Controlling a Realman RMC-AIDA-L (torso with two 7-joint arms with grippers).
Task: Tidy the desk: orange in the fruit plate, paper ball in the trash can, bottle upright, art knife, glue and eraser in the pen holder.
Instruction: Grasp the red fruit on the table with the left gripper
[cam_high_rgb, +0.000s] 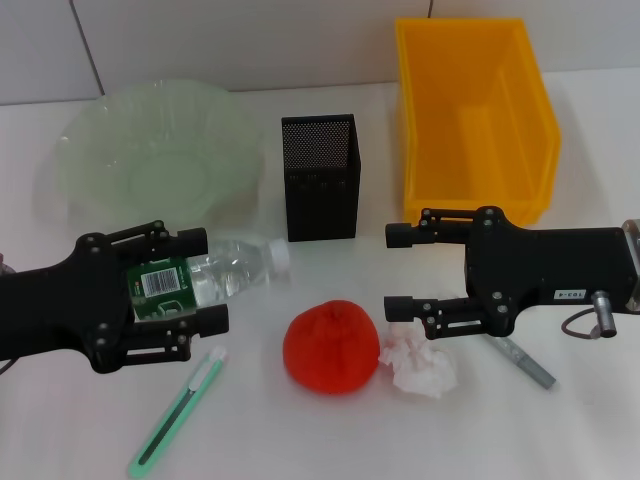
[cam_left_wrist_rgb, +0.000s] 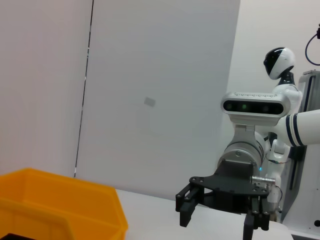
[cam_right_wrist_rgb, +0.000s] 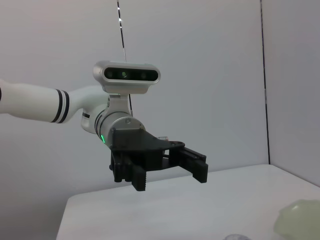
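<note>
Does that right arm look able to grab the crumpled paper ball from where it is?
Probably yes. The right gripper hovers open just beside the paper ball, nothing lies on it, and the orange only borders its far side.

Bin (cam_high_rgb: 470, 110): glossy smooth yellow plastic; plate (cam_high_rgb: 150, 150): translucent ribbed plastic w/ a frosted look. Holder (cam_high_rgb: 320, 178): matt black mesh, prob. metal; bottle (cam_high_rgb: 235, 268): clear shiny plastic. Paper ball (cam_high_rgb: 420, 362): crumpled, rough, matt; orange (cam_high_rgb: 331, 346): smooth skin.

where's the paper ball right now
In the head view the paper ball lies on the table on the robot's right side, touching the orange, just below the open right gripper.
</note>
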